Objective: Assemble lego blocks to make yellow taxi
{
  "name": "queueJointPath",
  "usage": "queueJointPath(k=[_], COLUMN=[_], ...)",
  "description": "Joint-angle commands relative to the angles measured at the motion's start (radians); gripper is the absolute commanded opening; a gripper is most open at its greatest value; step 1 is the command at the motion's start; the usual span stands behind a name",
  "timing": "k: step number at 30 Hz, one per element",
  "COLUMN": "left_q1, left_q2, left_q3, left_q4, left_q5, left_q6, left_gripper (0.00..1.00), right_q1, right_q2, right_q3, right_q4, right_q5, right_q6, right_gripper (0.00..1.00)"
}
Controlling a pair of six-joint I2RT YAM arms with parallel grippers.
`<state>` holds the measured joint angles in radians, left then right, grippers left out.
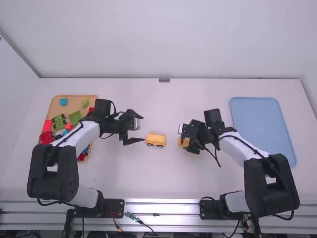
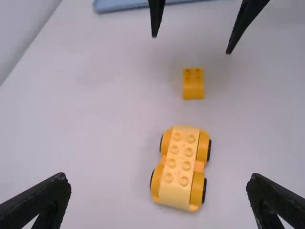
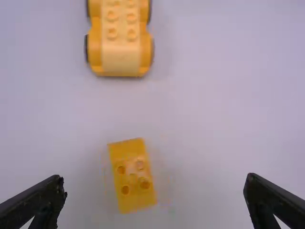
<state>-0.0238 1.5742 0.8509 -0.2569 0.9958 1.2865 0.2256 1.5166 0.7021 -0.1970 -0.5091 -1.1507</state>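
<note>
Yellow car base [image 2: 178, 167], one: upright on black wheels on the white tabletop [image 1: 158, 178], between the two arms; two rows of studs along its top. Yellow block [image 3: 132, 176], one: small, studded, on the tabletop near one end of the car base, apart from it. Left tool [image 1: 143, 129]: fingers wide apart, nothing held, just beside the car base on its left side in the high view. Right tool [image 1: 183, 141]: fingers likewise wide apart, nothing gripped, poised at the yellow block. Tan tray [image 1: 74, 100], one: at the left of the tabletop, partly hidden by the left arm; holds red, green and blue pieces, among them a blue block [image 1: 63, 101] near its far edge. Blue tray [image 1: 262, 129], one: flat, at the right, beyond the right arm.
</note>
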Motion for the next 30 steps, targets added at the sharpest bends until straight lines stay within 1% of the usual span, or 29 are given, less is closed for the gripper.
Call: queueJointPath(k=[1,2,5,6,9,11,13,16,21,25,27,30], left_q1=[-0.01,-0.009,-0.004,-0.003,-0.01,-0.018,-0.034,-0.056,-0.076,-0.068,-0.068,-0.068], left_q2=[0.033,0.057,0.104,0.136,0.196,0.236,0.274,0.284,0.287,0.317,0.368,0.419], left_q3=[-0.021,-0.032,-0.053,-0.062,-0.059,-0.047,-0.031,-0.034,-0.062,-0.075,-0.066,-0.038], left_q4=[0.023,0.037,0.071,0.106,0.163,0.185,0.186,0.192,0.269,0.367,0.433,0.432], left_q5=[0.136,0.169,0.227,0.256,0.276,0.269,0.268,0.231,0.153,0.144,0.156,0.197], left_q6=[0.104,0.129,0.167,0.16,0.092,0.053,0.058,0.104,0.03,-0.03,-0.091,-0.094], left_gripper=[0.99,0.99,0.99,0.99,0.99,0.99,0.99,0.99,0.99,0.99,0.99,0.99], right_q1=[-0.03,-0.053,-0.09,-0.11,-0.133,-0.136,-0.134,-0.124,-0.131,-0.143,-0.139,-0.142], right_q2=[0.001,0.001,0.001,0.002,0.026,0.055,0.12,0.186,0.307,0.356,0.375,0.382], right_q3=[-0.053,-0.074,-0.101,-0.113,-0.109,-0.093,-0.061,-0.036,0.014,0.055,0.09,0.119], right_q4=[0.031,0.05,0.082,0.105,0.114,0.111,0.109,0.103,0.107,0.099,0.056,-0.007], right_q5=[-0.121,-0.169,-0.232,-0.248,-0.28,-0.288,-0.279,-0.288,-0.347,-0.369,-0.38,-0.368], right_q6=[-0.072,-0.113,-0.149,-0.148,-0.163,-0.167,-0.167,-0.22,-0.27,-0.267,-0.272,-0.303], right_gripper=[0.99,0.99,0.99,0.99,0.99,0.99,0.99,0.99,0.99,0.99,0.99,0.99])
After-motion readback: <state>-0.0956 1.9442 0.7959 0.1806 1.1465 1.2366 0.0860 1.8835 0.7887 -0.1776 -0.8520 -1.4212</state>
